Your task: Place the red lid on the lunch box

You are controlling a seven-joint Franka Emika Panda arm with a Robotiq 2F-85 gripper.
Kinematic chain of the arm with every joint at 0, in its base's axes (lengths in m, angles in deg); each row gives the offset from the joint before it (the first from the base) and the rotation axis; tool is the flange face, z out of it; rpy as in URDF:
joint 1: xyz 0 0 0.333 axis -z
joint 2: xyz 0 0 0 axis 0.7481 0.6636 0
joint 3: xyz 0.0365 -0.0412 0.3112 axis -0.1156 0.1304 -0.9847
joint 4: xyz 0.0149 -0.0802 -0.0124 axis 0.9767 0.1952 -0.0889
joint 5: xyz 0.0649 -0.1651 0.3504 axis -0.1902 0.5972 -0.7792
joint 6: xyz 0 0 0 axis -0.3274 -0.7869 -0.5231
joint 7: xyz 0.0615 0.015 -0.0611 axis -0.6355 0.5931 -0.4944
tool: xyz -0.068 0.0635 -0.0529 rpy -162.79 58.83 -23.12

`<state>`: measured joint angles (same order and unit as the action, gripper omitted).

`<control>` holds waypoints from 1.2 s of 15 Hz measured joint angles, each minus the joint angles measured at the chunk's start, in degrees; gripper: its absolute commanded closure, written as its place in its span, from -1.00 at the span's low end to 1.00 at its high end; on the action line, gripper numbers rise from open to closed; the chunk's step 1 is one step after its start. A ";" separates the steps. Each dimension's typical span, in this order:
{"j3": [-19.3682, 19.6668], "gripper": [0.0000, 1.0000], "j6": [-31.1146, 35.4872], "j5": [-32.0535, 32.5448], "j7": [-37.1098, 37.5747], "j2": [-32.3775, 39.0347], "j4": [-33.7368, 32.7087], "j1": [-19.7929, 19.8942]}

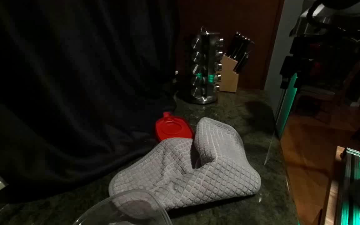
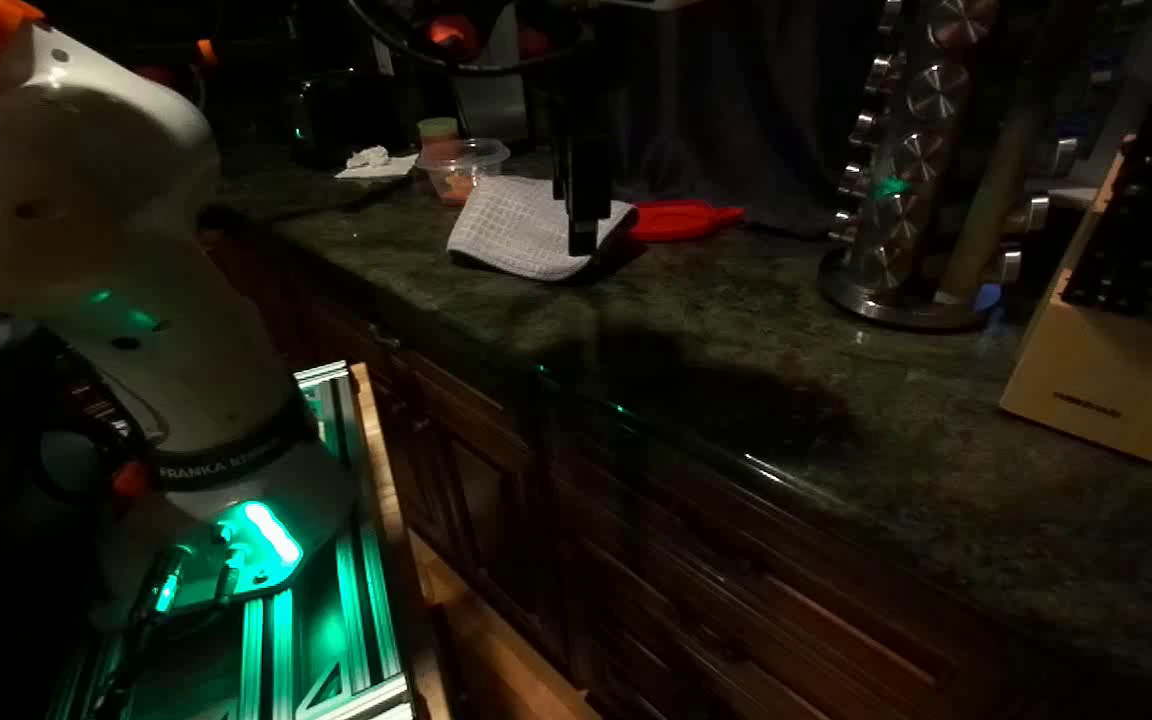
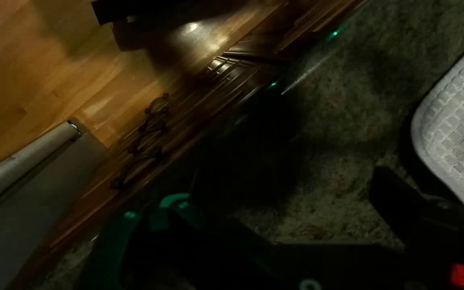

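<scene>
Nothing was covered yet

The dark, speckled counter (image 2: 736, 290) served as support. A quilted grey mitt (image 1: 183, 168) lay rumpled midway, perhaps mere clutter. The pincer (image 2: 576, 222) hung above the counter, spread wide and empty, presumably ready for a pick-up. The round, clear box (image 2: 471, 165) stood uncovered on one side of the mitt, likely awaiting closure. On the other lay the smooth red lid (image 1: 173, 128), its stubby tab (image 1: 167, 114) probably the handhold.
</scene>
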<state>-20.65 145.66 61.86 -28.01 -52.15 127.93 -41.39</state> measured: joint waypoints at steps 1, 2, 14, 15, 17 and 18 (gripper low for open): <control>0.00 -1.00 0.00 0.00 0.00 0.05 0.07 0.00; 0.00 -1.00 0.00 0.00 0.00 0.13 0.11 0.00; -1.31 -1.00 10.24 -12.17 -3.01 4.91 -1.94 -7.78; -2.00 -1.00 13.39 -14.89 -3.20 7.09 -2.68 -10.15; -3.03 -1.00 19.91 -20.82 -4.49 12.45 -4.51 -14.93; -3.27 -1.00 23.17 -23.82 -5.65 15.51 -5.61 -17.18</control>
<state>-23.92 168.83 38.04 -33.66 -36.65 122.32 -58.57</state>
